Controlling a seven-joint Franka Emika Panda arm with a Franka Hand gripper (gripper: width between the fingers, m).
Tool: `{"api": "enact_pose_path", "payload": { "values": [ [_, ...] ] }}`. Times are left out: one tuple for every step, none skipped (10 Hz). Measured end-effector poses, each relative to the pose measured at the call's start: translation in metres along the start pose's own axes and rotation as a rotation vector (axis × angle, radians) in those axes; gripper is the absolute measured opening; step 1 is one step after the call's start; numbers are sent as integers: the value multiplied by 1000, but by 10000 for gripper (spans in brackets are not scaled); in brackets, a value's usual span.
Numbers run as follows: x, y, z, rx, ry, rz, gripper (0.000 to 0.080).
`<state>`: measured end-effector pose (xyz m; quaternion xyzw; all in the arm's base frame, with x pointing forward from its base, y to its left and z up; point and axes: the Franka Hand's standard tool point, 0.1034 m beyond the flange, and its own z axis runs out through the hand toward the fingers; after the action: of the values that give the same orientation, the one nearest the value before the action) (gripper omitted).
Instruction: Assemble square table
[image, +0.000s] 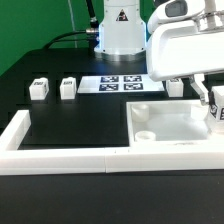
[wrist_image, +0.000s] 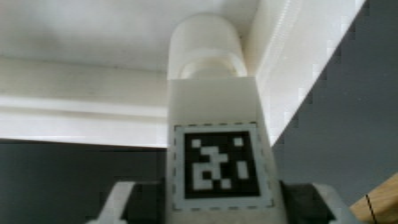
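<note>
You'll see the gripper (wrist_image: 215, 203) pinching a tagged leg (wrist_image: 217, 120), apparently just above the square table (image: 165, 132)

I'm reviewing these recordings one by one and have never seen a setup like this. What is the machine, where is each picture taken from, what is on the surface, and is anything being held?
This is one robot arm with a two-finger gripper, putting a small square table together. The exterior view comes from a camera off the arm. The wrist view comes from a camera on the wrist, looking along the gripper. On the black surface lie the white square tabletop with round corner sockets and three loose leg blocks. The rig's flat marker board is no part of the furniture. Long white bars form a low fence. The gripper is shut on a fourth leg, whose black-and-white tag faces the wrist camera.
</note>
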<state>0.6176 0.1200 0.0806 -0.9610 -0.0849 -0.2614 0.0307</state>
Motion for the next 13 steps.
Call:
{"api": "enact_pose_path", "payload": {
  "values": [
    [0,0,0,0,0,-1,291],
    [0,0,0,0,0,-2,506],
    [0,0,0,0,0,-3,506],
    [0,0,0,0,0,-3,618],
    [0,0,0,0,0,-3,640],
    [0,0,0,0,0,-3,640],
    [0,0,0,0,0,-3,648],
    [0,0,0,0,0,-3,648],
    [0,0,0,0,0,-4,649],
    [0,0,0,0,0,-4,649],
    [0,0,0,0,0,-4,649],
    [1,1,0,0,1,-3,649],
    [0,5,-6,0,-40,5,649]
  ]
}}
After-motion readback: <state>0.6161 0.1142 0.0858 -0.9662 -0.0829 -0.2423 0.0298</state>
